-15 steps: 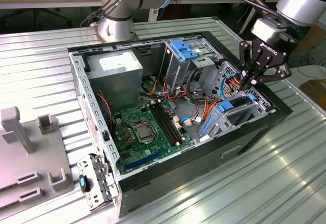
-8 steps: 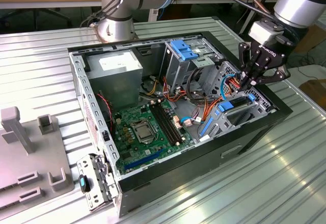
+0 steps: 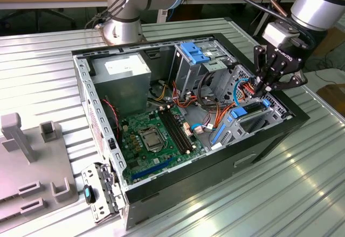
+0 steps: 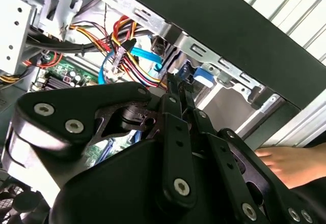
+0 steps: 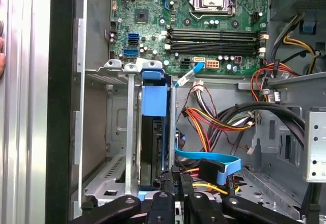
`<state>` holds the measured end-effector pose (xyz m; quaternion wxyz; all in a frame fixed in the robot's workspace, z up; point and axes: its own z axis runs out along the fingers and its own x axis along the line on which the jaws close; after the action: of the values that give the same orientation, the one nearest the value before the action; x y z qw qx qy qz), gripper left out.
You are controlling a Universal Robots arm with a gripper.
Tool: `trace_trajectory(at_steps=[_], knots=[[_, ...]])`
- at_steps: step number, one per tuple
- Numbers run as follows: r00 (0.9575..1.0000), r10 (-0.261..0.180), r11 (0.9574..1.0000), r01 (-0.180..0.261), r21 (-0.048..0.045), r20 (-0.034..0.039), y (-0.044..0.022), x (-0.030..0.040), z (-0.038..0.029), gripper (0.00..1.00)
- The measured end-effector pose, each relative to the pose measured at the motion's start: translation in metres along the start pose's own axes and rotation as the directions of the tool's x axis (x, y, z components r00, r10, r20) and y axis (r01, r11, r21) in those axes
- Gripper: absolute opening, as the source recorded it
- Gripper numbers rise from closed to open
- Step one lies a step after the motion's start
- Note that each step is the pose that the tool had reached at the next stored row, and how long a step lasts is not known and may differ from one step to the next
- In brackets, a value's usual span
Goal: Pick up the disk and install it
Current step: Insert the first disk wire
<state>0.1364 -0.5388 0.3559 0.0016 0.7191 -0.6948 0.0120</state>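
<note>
Pincer [image 5: 175, 196] sits narrow over the disk [image 5: 154, 132], which stands edge-up just ahead, slotted in its bay (apparently seated) for guided sliding.

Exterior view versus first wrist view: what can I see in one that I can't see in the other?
The exterior view gives the big picture: the whole open computer case lying on the ribbed metal table, the silver power supply, the arm's base and a grey fixture at the exterior view's left.

The first wrist view adds a close look at the disk standing on edge in its metal bay, with a flat blue cable beside it.

Both show the green motherboard and the pincer.
</note>
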Motion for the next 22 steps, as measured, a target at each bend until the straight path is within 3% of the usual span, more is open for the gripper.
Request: trace_trajectory(at_steps=[4,8,19,22], knots=[[1.0,0.005,1.0,-0.005,-0.0001,-0.0001,0.0004,0.0068,0.0003,0.16],[1.0,0.009,1.0,-0.009,0.0014,-0.0001,0.0046,0.0074,0.0003,0.16],[1.0,0.009,1.0,-0.009,0.0022,0.0005,0.0052,0.0074,0.0005,0.16],[0.9999,0.01,0.9999,-0.01,0.005,0.007,0.006,0.0084,0.0013,0.16]])
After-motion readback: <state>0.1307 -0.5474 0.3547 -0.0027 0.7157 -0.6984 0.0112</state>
